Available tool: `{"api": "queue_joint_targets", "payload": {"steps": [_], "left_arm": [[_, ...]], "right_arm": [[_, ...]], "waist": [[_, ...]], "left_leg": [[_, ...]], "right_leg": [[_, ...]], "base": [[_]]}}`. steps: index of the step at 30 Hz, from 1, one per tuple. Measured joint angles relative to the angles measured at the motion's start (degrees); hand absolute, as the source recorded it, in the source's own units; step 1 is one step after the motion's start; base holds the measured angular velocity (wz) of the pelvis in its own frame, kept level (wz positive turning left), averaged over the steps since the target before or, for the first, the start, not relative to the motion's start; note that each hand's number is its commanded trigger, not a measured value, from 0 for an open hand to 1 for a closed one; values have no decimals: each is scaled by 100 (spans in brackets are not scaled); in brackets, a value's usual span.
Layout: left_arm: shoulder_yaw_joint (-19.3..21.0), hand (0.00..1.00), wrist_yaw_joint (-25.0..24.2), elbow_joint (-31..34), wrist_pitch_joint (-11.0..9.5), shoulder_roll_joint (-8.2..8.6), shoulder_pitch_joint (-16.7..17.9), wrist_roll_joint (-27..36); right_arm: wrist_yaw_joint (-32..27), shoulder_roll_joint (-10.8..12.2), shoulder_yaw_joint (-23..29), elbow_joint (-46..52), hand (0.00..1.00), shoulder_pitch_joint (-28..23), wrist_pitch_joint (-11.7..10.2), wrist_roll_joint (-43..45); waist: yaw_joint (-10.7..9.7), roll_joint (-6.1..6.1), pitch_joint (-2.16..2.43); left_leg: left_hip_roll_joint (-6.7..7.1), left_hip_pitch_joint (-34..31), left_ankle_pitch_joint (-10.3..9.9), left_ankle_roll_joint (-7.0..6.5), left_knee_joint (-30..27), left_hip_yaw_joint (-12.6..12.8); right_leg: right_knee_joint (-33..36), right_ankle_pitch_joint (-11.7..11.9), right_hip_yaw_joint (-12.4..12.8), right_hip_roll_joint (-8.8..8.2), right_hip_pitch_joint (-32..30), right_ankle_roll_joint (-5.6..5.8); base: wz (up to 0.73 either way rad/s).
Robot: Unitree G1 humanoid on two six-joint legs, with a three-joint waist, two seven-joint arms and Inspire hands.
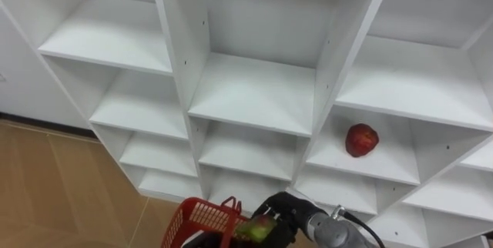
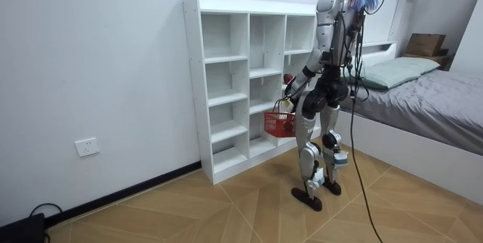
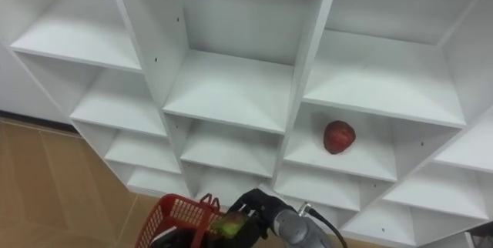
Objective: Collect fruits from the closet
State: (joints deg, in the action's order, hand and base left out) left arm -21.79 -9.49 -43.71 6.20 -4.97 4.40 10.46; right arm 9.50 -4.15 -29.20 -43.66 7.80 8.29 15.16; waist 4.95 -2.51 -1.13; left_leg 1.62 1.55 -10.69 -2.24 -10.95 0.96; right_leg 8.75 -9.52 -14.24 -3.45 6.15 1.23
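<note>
— Why does the right hand sit so low, down by the bottom shelves of the closet?

— It is over the red basket; its fingers are curled round a green fruit, gripping it; the fruit hangs just at the basket's rim. I judge it is about to be dropped in, though it is not released yet.

— And why is the basket there?

— In the room view it hangs between the robot and the closet, off the floor and close under the working hand; that keeps the carry from shelf to basket short, which I would guess is the point.

— What carries it?

— The left hand appears just above the basket's handle in the room view; whether it grips the handle I cannot tell.

— Is anything left to collect?

— A red apple; it lies alone on a shelf in the right-hand column, well above and to the right of the held fruit; the other compartments in sight are bare, so I judge it the next target.

— Will it be awkward?

— Probably not; there is open room around it, so a hand can close round it from the front; being round, it may roll if nudged before the grip closes.
</note>
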Motion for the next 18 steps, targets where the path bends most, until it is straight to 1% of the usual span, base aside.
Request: {"api": "queue_joint_targets", "payload": {"steps": [4,8,11,15,18], "left_arm": [[-25,100,3,9,0,0,0,0],[-106,100,-2,38,-15,6,-35,0],[-114,100,-5,34,-28,16,-36,0],[-152,100,-6,32,-28,26,-35,0],[-226,100,-6,31,-29,21,-36,5]], "right_arm": [[8,-15,-7,-37,100,0,0,-5],[5,-22,-55,-237,100,1,-73,-5],[62,-30,-111,-368,100,1,-80,-3],[129,-65,-97,-379,100,1,-81,15],[129,-65,-94,-389,100,1,-91,14]], "waist": [[-1,27,18],[2,23,26],[1,21,26],[-22,-2,26],[-49,-24,36]], "left_leg": [[0,1,0,0,-26,1],[-1,15,0,0,-73,-3],[-3,10,-1,0,-74,-3],[1,10,-1,-1,-93,-17],[4,-3,-2,-1,-108,-38]], "right_leg": [[0,0,-2,0,8,0],[0,0,-8,-1,39,0],[3,0,-3,-2,47,0],[7,0,-2,0,71,0],[7,0,-4,2,73,-1]], "base": [[0],[0],[0],[2],[2]]}}
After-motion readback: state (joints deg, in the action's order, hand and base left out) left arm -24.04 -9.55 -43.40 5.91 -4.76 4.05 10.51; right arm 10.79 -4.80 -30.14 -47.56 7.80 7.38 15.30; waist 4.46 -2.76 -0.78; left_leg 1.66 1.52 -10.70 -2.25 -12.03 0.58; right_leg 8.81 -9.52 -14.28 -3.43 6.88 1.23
